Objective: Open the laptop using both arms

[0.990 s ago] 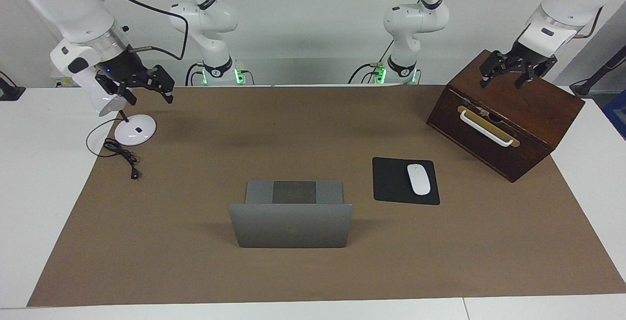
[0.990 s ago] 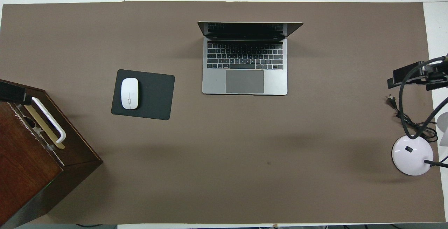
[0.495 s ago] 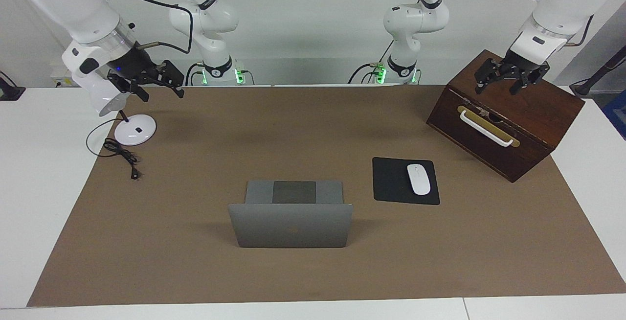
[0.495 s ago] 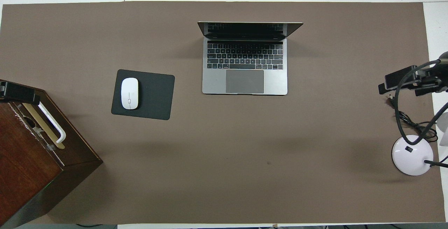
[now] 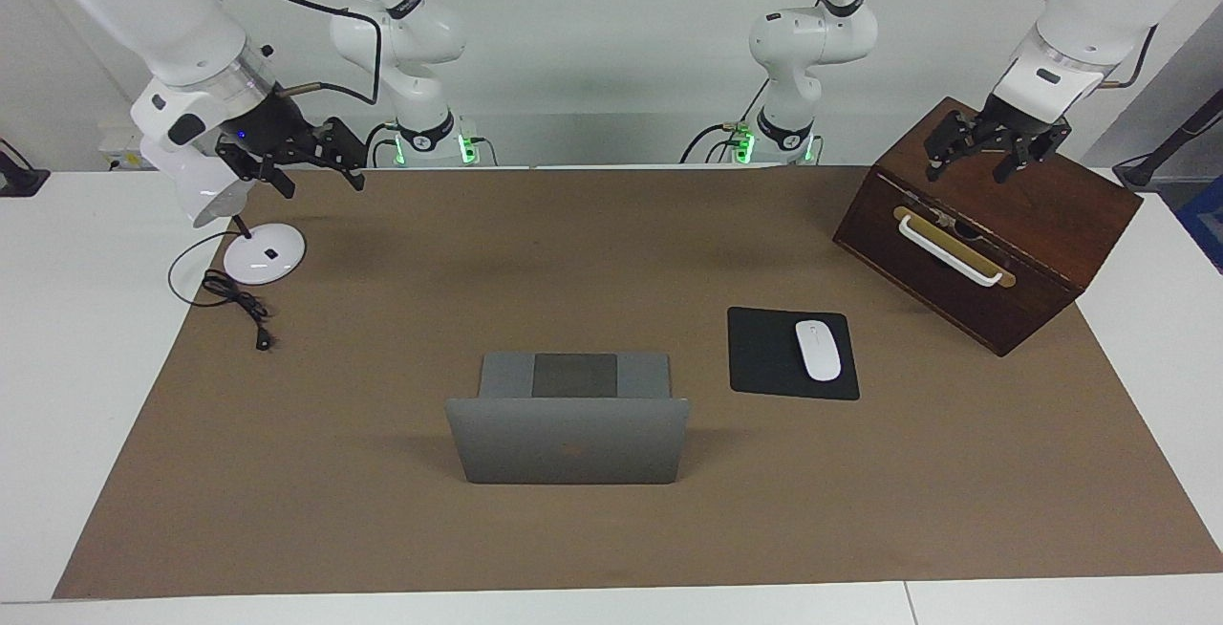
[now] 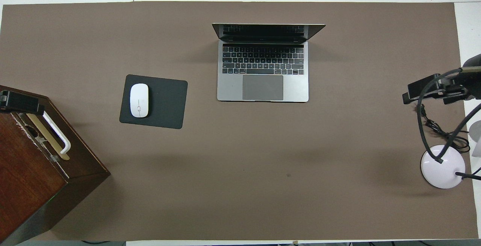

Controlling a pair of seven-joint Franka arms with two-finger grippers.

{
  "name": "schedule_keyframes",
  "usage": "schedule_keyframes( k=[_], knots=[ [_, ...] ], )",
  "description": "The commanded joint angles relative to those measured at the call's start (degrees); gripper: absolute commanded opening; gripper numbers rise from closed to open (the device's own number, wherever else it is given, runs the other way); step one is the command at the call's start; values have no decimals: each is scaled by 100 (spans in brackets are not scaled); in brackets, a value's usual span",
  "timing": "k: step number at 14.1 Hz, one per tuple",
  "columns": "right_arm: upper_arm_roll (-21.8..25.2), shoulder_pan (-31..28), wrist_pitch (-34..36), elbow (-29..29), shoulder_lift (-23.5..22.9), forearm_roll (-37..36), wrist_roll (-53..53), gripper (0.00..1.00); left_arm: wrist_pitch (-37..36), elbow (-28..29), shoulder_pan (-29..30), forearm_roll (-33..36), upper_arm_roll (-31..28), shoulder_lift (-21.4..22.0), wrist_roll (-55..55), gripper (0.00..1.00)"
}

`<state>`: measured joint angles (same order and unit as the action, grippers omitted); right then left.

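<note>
- We see a brown mat (image 5: 382, 510) covering the white table (image 5: 76, 367), flat and matte.
- A dark wooden box (image 5: 1041, 214) with a white handle sits at the left arm's end; the left gripper (image 5: 984, 155) hangs over it, fingers spread and empty.
- The laptop (image 6: 263, 76) lies mid-mat, already open, lid upright. We judge it stiff, smooth, fairly light and apt to slide: one arm should press the palm rest while the other works the lid's top edge.
- The right gripper (image 5: 311, 161) hovers over the mat near a white round lamp base (image 5: 265, 254), fingers spread and empty.
- A glossy white mouse (image 6: 139, 100) rests on a black mouse pad (image 6: 165, 103) beside the laptop.
</note>
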<state>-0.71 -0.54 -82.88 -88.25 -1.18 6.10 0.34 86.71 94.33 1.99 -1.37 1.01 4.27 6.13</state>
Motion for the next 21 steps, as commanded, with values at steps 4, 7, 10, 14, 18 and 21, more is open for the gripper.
schedule_keyframes(
  k=[4, 7, 10, 14, 18, 21],
  knots=[
    [-175, 19, -185, -131, 109, -328, -288, 100, 145, 209, -32, 75, 22, 170, -235, 100],
    [-184, 10, -299, -148, 109, -470, -342, 100, 144, 209, -32, 75, 22, 170, -244, 100],
    [-192, 28, -334, -122, 91, -470, -350, 100, 145, 209, -24, 76, 22, 170, -244, 100],
    [-192, 63, -255, -271, 241, -452, -324, 100, 145, 209, -24, 75, 22, 170, -244, 100],
    [-184, 89, -369, -289, 241, -496, -307, 100, 136, 217, -24, 75, 31, 179, -244, 100],
    [-184, 98, -607, -306, 232, -575, -324, 100, 162, 217, -32, 75, 31, 179, -244, 100]
  ],
)
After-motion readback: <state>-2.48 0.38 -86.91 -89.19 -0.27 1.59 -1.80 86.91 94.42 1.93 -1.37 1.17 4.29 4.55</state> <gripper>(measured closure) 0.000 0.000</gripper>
